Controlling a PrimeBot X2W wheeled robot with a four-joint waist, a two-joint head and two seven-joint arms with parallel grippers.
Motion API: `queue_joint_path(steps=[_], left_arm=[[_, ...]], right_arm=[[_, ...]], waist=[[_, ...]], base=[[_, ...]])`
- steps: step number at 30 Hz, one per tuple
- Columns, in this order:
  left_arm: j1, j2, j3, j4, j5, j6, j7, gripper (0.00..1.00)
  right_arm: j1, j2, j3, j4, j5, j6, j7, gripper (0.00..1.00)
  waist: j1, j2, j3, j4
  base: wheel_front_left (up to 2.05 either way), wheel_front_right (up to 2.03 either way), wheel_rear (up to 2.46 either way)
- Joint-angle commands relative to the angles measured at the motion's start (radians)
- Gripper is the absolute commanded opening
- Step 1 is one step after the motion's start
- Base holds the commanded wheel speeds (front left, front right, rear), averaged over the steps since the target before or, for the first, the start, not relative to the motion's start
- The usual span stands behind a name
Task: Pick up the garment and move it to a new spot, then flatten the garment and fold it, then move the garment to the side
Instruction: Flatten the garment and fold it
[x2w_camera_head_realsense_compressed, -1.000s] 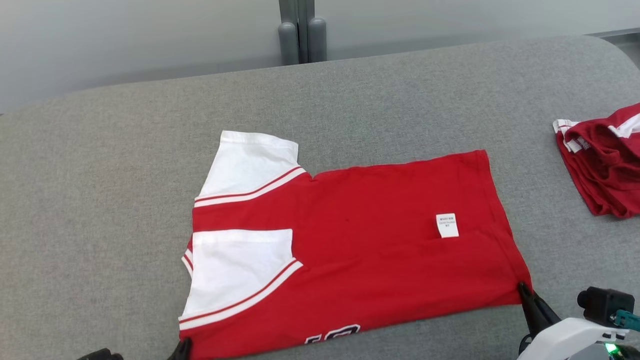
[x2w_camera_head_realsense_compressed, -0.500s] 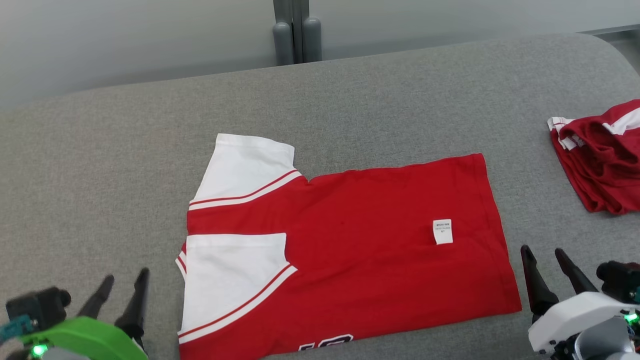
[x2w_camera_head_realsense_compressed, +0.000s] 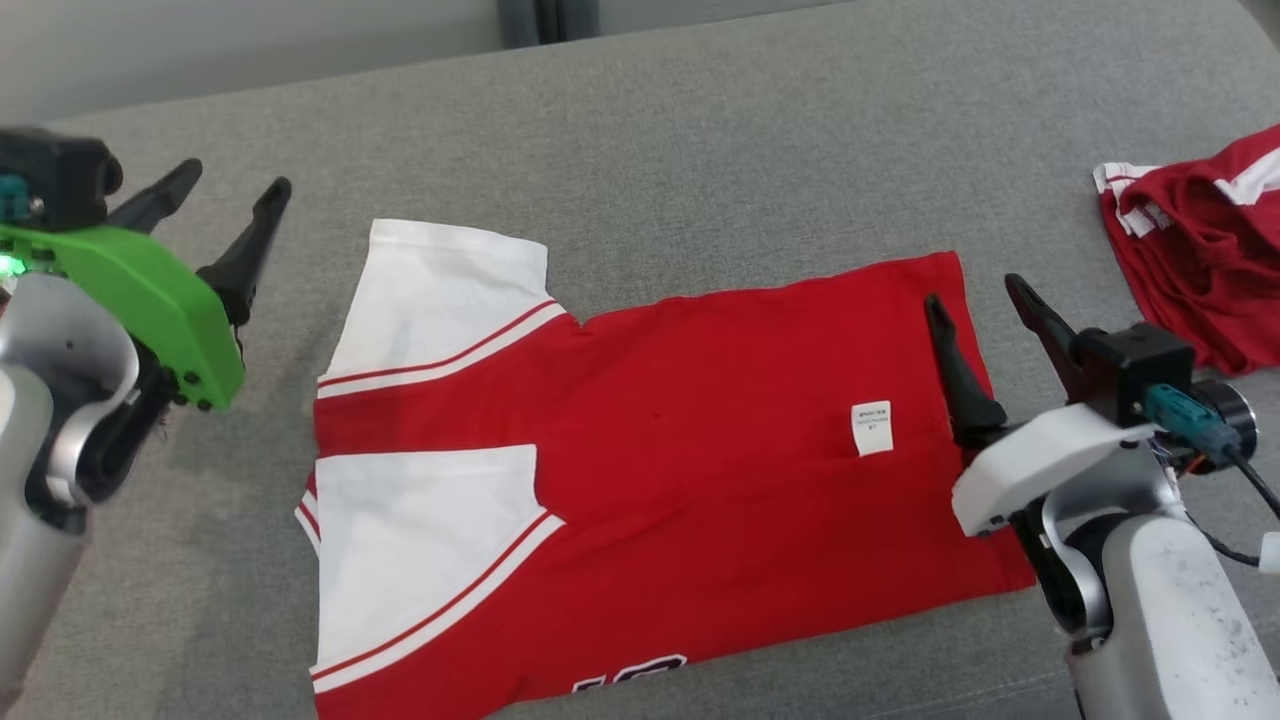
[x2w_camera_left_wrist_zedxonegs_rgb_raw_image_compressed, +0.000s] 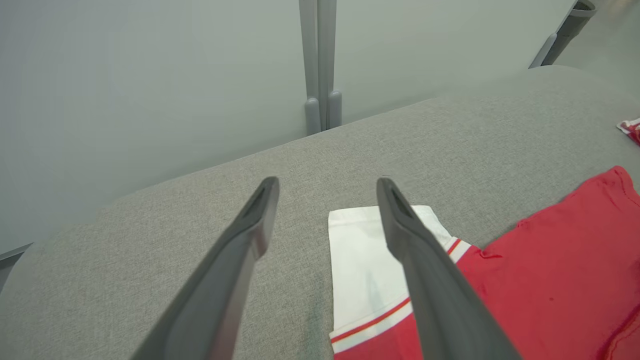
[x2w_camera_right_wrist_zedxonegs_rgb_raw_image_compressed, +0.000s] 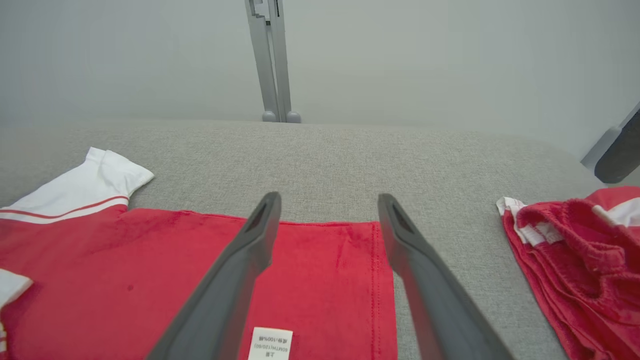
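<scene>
**Folded shirt on the grey pad, both grippers open and empty**

Head view. At bottom centre the shirt (x2w_camera_head_realsense_compressed: 700, 480) lies flat on the grey pad (x2w_camera_head_realsense_compressed: 700, 130), folded lengthwise. Its near edge runs off the frame beside part of a black-and-white print (x2w_camera_head_realsense_compressed: 630, 675). Its left end is white: the lower sleeve (x2w_camera_head_realsense_compressed: 420, 540) is folded onto the red body, and the upper sleeve (x2w_camera_head_realsense_compressed: 440, 290) is spread on the pad. A small white label (x2w_camera_head_realsense_compressed: 871, 428) sits on the red cloth right of centre.

At lower right, the right gripper (x2w_camera_head_realsense_compressed: 972, 290) hangs over the shirt's right hem, its fingers spread apart and holding nothing. One finger shows over the red cloth, the other over the pad. At the left edge, the left gripper (x2w_camera_head_realsense_compressed: 236, 175) is likewise spread and empty, beside the upper sleeve and apart from it.

At the right edge a second garment (x2w_camera_head_realsense_compressed: 1200, 270), red and white, lies crumpled, well apart from the shirt. At top centre a grey post (x2w_camera_head_realsense_compressed: 545, 15) stands behind the pad's far edge.
</scene>
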Motion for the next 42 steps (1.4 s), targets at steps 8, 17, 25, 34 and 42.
queue_joint_path(steps=[8, 17, 25, 34, 42], left_arm=[[-0.179, -0.038, -0.074, 0.247, -0.011, -0.067, 0.178, 1.0], [-0.275, -0.043, -0.12, 0.384, 0.013, -0.097, 0.243, 1.0], [-0.281, -0.041, -0.163, 0.451, 0.009, -0.109, 0.306, 1.0], [-0.275, -0.012, -0.203, 0.413, -0.031, -0.119, 0.418, 0.37], [-0.263, 0.01, -0.21, 0.358, -0.036, -0.12, 0.419, 0.0]], right_arm=[[-0.136, -0.003, 0.069, 0.064, 0.003, -0.001, -0.032, 1.0], [-0.216, -0.003, 0.1, 0.129, 0.015, -0.001, -0.081, 1.0], [-0.237, -0.003, 0.105, 0.168, 0.029, -0.001, -0.111, 1.0], [-0.245, -0.003, 0.098, 0.177, 0.024, -0.001, -0.117, 1.0], [-0.259, -0.003, 0.105, 0.181, 0.032, -0.001, -0.109, 1.0]], waist=[[0.0, 0.0, 0.163, -0.131], [0.0, 0.0, 0.233, -0.192], [0.0, 0.0, 0.241, -0.211], [0.0, 0.0, 0.225, -0.193], [0.0, 0.0, 0.218, -0.178]], base=[[0.0, 0.0, 0.0], [0.0, 0.0, 0.0], [0.0, 0.0, 0.0], [0.0, 0.0, 0.0], [0.0, 0.0, 0.0]])
